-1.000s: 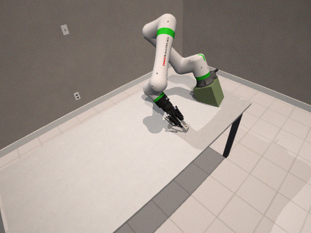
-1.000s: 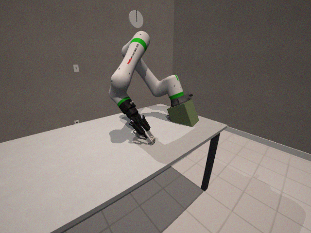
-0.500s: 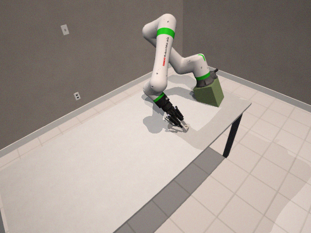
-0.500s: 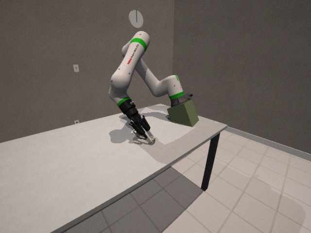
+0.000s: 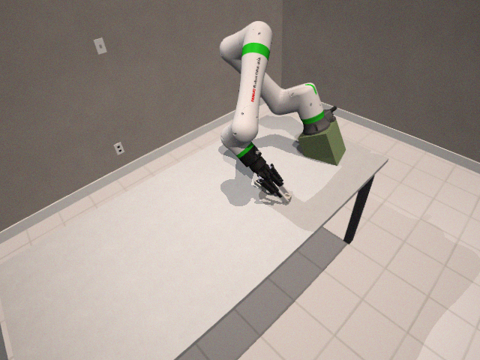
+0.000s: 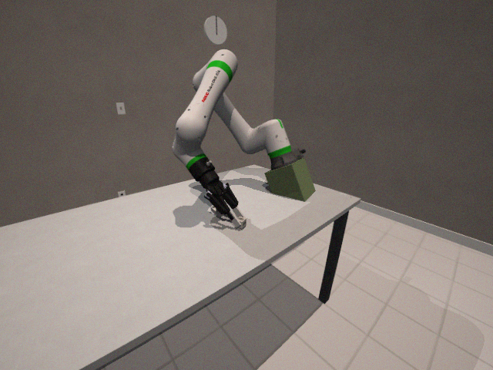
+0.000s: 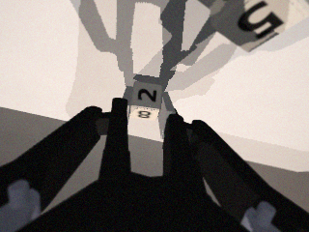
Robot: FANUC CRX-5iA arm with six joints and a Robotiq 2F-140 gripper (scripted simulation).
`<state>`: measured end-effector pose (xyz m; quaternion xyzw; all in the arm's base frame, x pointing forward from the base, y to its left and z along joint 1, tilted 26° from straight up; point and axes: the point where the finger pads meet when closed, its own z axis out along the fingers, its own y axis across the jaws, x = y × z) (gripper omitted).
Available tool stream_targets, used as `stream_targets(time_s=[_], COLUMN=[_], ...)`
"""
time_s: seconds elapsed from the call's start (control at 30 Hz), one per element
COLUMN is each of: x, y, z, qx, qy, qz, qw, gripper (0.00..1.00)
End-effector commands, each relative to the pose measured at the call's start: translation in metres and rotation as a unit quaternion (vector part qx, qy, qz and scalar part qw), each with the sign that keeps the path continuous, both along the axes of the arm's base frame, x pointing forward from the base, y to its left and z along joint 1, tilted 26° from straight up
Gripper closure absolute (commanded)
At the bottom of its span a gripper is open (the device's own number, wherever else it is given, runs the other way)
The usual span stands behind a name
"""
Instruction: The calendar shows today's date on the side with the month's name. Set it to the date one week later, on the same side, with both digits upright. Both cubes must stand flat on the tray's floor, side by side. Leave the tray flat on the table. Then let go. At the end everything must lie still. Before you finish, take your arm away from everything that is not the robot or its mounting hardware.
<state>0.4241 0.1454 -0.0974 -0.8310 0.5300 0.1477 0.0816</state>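
A small cube (image 7: pixel 146 103) sits pinched between the two dark fingers, its faces showing a 2 above an 8. The fingers are mostly closed, clamped on its sides. It hangs low over the desk (image 5: pixel 154 247). A second cube (image 7: pixel 256 21), marked 5, lies well apart beyond it. The gripper (image 5: pixel 280 192) slants steeply downward from a bent white arm (image 5: pixel 250 88) that folds back to its green base (image 5: pixel 323 145).

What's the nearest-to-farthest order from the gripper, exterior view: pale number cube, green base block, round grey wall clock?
1. Pale number cube, held in the gripper.
2. Green base block, at the table's far end.
3. Round grey wall clock, high on the wall.
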Motion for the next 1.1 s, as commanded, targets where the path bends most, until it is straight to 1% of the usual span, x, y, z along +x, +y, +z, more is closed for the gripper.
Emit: stream_targets(time_s=[0.0, 1.07], x=[0.0001, 0.0010], y=[0.0001, -0.0019], z=[0.0001, -0.0046], qx=[0.000, 0.000], qy=[0.000, 0.000], qz=[0.000, 0.000], qw=[1.000, 1.000], gripper=[0.83, 0.83])
